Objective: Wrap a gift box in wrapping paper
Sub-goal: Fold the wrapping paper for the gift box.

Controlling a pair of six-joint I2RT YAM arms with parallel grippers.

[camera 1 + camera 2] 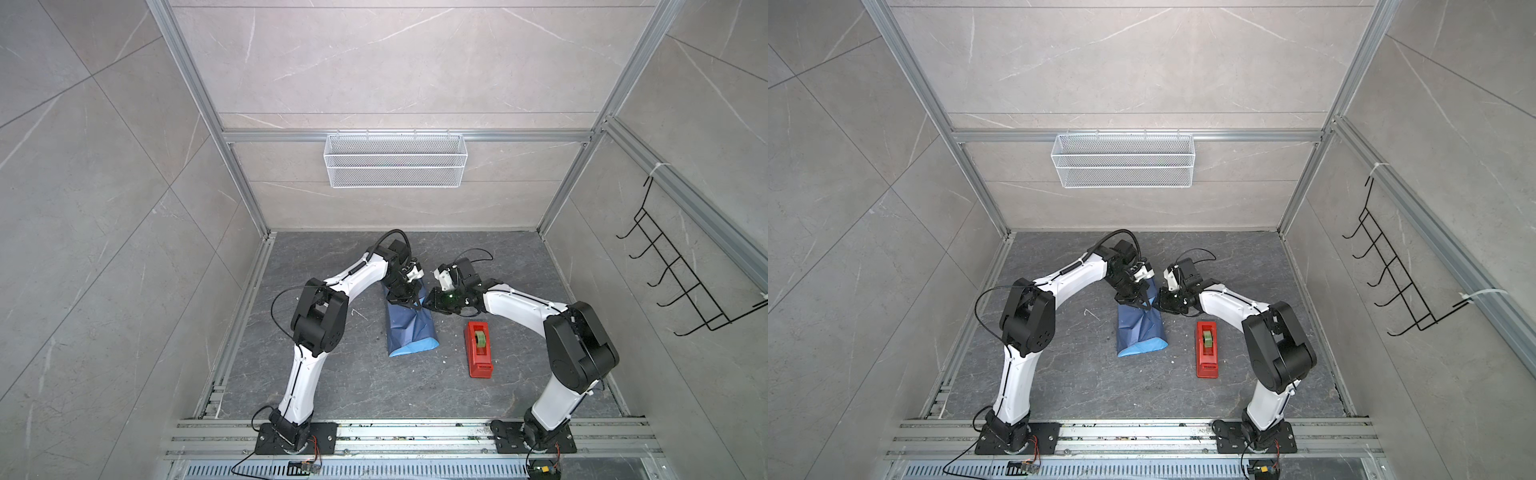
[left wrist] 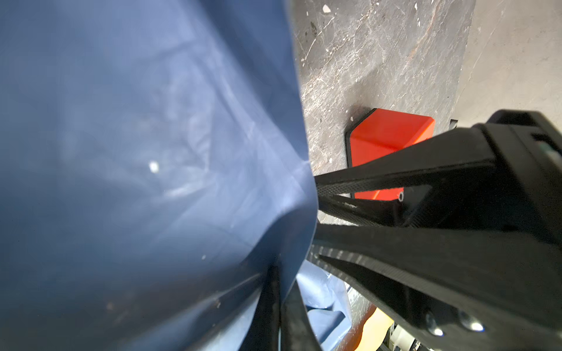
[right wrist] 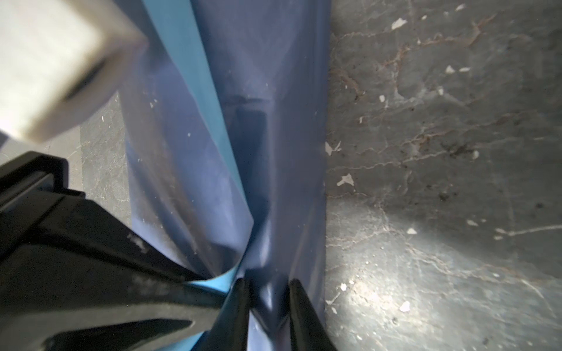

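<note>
"Where is the wrapping paper [image 1: 409, 328]?"

"On the table [image 1: 332, 374], just beside the red tape dispenser [image 1: 478, 349], its far end up at both grippers."

"Are they gripping it?"

"The left gripper [image 1: 414, 304] is pinched tight on that end. The right gripper [image 3: 267, 307] is partly open around a fold alongside."

High pair, wrist close-ups.
Both top views look steeply down from high above, sharing the red plastic tape dispenser [image 1: 480, 348] and dark marbled counter [image 1: 332, 374]; both wrist cameras sit close against creased blue wrapping paper [image 2: 152, 152] beside that dispenser, the left's facing it.
</note>
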